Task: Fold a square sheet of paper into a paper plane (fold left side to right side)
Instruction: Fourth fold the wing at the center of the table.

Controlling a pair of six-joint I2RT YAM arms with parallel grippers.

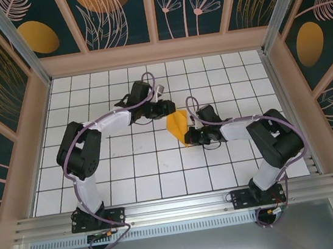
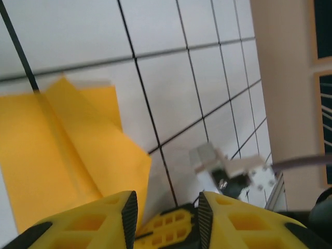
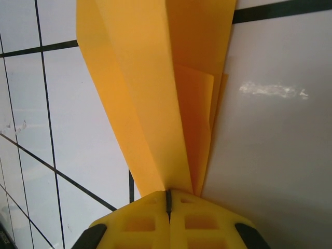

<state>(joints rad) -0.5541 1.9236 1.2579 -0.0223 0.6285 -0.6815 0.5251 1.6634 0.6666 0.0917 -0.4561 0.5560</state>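
One paper [image 1: 177, 123] only, part-folded into a pointed wedge, lying mid-bench [image 1: 135, 165] between two arms. Looks feather-light and thin — likely to flutter, to slide on the smooth tiles, and to buckle if pushed edge-on. Probably stiffer along the folded ridge, where several layers stack, and limp at the loose flaps. Takes a crease for good, so a stray pinch would likely leave a mark. Best taken at a layered edge or at the narrow tip, flat and close to a crease, with the other end pinned down so nothing skates away.

Clamped at its narrow end by the right fingers [image 3: 155, 207], pressed tight together with the layers fanning out from between them. Flanked on the far side by the left fingers [image 2: 127, 207] — held apart, nothing in the gap, just beside the paper's edge. Touching or not, cannot tell.

Counted: one paper, two arms, two pairs of fingers.
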